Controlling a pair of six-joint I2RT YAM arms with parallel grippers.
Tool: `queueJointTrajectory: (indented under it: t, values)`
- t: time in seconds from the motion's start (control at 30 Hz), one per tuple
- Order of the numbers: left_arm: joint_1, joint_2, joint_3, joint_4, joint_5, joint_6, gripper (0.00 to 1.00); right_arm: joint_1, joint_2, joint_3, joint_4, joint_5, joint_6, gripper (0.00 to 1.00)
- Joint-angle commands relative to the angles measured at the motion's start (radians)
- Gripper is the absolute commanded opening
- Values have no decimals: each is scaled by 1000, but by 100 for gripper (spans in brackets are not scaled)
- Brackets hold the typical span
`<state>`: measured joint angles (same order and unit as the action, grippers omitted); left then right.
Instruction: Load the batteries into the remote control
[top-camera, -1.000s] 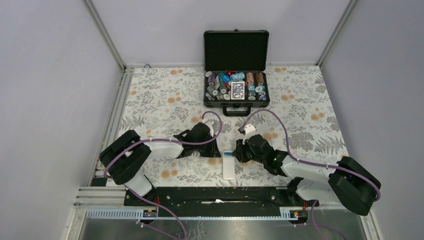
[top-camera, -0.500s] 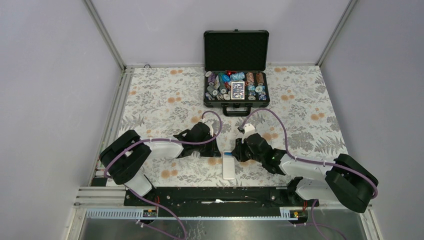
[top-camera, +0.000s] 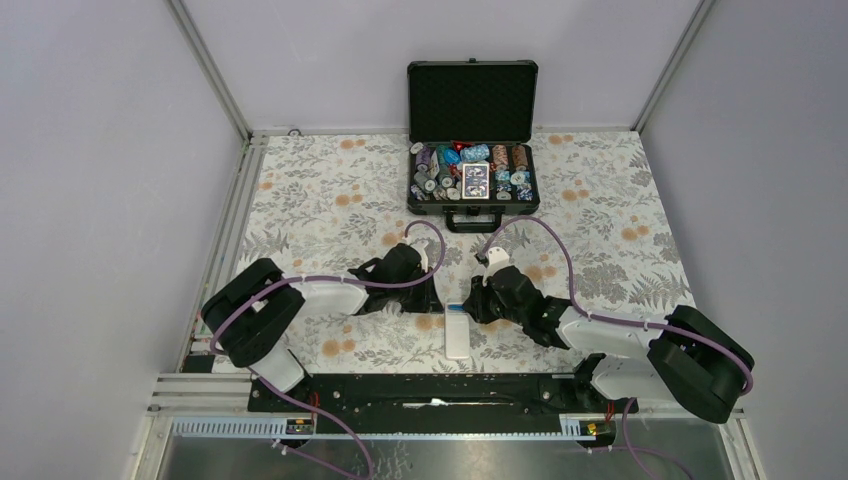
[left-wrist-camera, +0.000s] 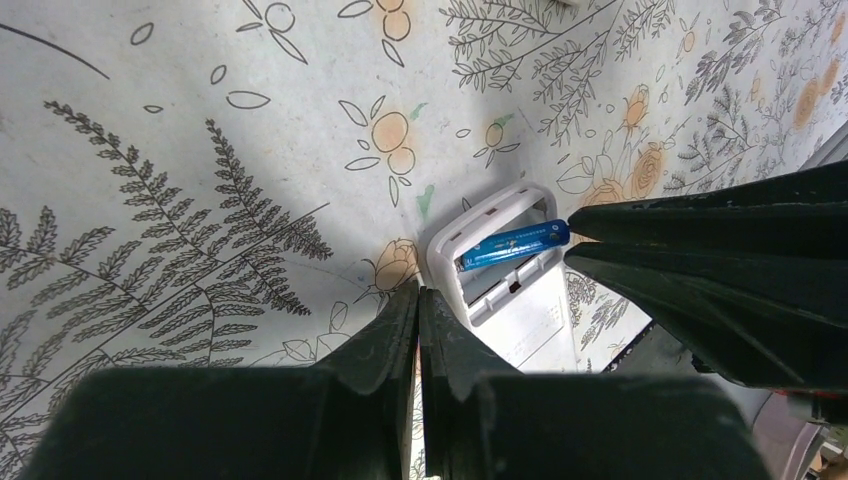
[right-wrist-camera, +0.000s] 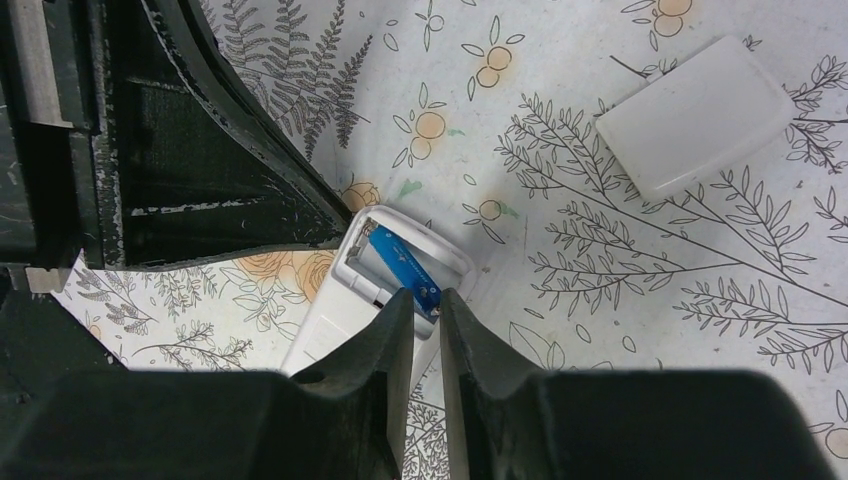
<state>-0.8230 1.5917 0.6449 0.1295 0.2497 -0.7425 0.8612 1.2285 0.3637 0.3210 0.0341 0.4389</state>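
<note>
Remote control (top-camera: 457, 333) lies back-up on the flowered table (top-camera: 320, 200) between our two arms, its battery bay open at the end farther from the bases. Our right tool (right-wrist-camera: 427, 300) is partly open around one end of a blue battery (right-wrist-camera: 400, 265), which rests slantwise in the bay. Our left tool (left-wrist-camera: 418, 292) has its fingers pressed together on nothing, tips just beside the remote's edge. A white cover (right-wrist-camera: 695, 115) lies apart on the table.

Plain lilac-grey walls (top-camera: 90, 150) on three sides; floral-print counter (top-camera: 320, 200); aluminium corner posts (top-camera: 208, 68); even, possibly overhead, light.
</note>
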Motion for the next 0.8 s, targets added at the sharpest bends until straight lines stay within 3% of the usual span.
queueJointTrajectory:
  t: [0.0, 0.77]
  values:
    - [6, 9, 36, 49, 8, -1, 7, 4, 5, 48, -19, -10, 14, 22]
    - [6, 35, 45, 55, 33, 9, 6, 5, 41, 62, -16, -31, 25, 16]
